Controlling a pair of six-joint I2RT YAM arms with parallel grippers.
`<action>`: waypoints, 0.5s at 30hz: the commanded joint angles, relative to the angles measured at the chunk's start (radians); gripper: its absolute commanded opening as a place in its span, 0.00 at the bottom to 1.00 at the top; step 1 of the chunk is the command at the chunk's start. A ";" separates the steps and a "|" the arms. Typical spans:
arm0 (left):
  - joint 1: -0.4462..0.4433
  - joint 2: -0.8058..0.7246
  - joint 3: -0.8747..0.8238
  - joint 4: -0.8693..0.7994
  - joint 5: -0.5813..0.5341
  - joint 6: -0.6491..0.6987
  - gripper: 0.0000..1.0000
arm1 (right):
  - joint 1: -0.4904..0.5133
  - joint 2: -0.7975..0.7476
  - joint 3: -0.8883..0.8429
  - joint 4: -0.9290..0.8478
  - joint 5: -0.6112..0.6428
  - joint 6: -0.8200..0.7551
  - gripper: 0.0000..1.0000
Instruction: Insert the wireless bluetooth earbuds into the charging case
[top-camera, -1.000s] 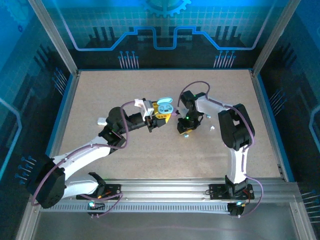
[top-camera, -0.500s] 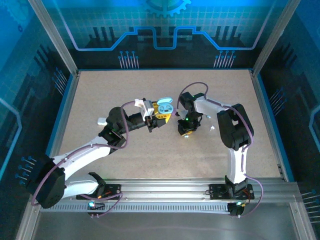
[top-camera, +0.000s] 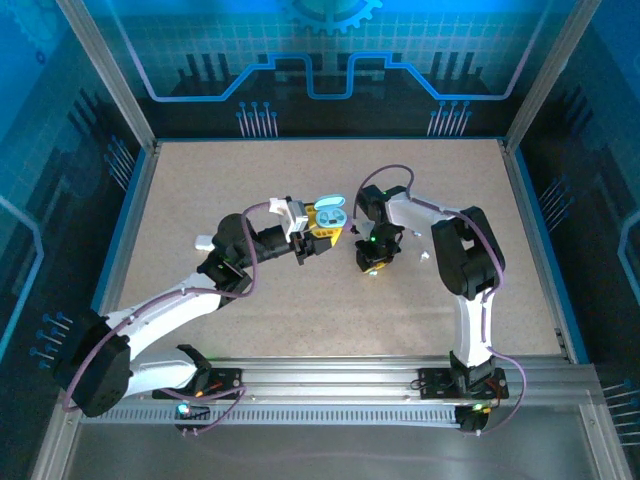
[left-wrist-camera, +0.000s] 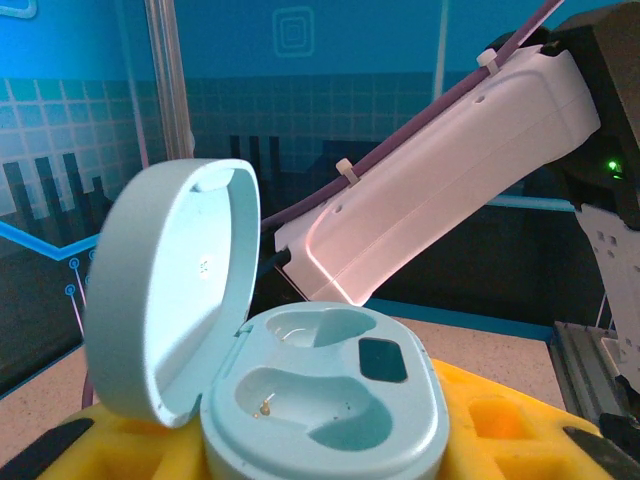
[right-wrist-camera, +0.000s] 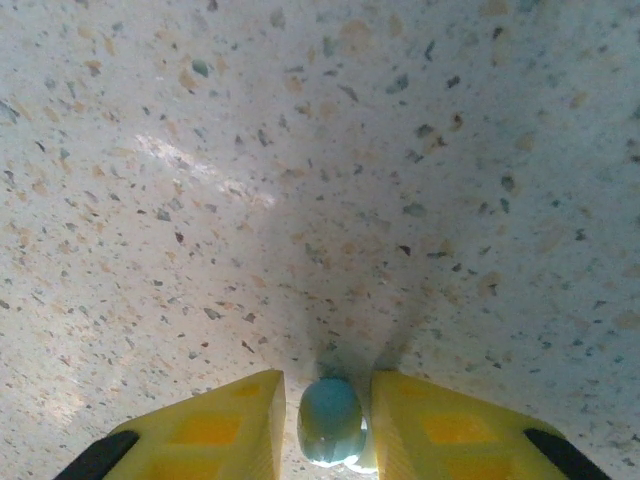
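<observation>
The teal charging case (left-wrist-camera: 330, 400) stands with its lid (left-wrist-camera: 170, 300) swung up to the left, and both moulded wells are empty. My left gripper (left-wrist-camera: 320, 445) is shut on the case, whose base sits between the yellow fingers (left-wrist-camera: 510, 425). In the top view the left gripper (top-camera: 320, 232) holds the case (top-camera: 331, 210) at mid-table. Just right of it, my right gripper (top-camera: 371, 266) points down at the table. A teal earbud (right-wrist-camera: 330, 418) lies on the table between the yellow fingertips of the right gripper (right-wrist-camera: 328, 425). It rests against the right finger, and a thin gap shows on the left.
The right arm's white link (left-wrist-camera: 440, 170) crosses close behind the case. Two small pale bits (top-camera: 424, 256) lie on the speckled table to the right of the right gripper. Blue-edged walls (top-camera: 130, 220) ring the table.
The right arm has edged slightly left, toward the case. The left arm and case have stayed where they were.
</observation>
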 joint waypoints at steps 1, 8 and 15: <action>-0.001 -0.001 -0.002 0.011 -0.006 0.010 0.33 | 0.022 0.030 0.023 -0.020 0.020 0.018 0.29; 0.000 0.001 -0.002 0.016 -0.006 0.006 0.33 | 0.036 0.048 0.035 -0.023 0.040 0.056 0.27; 0.001 0.000 -0.003 0.016 -0.007 0.007 0.33 | 0.050 0.057 0.046 -0.029 0.054 0.077 0.24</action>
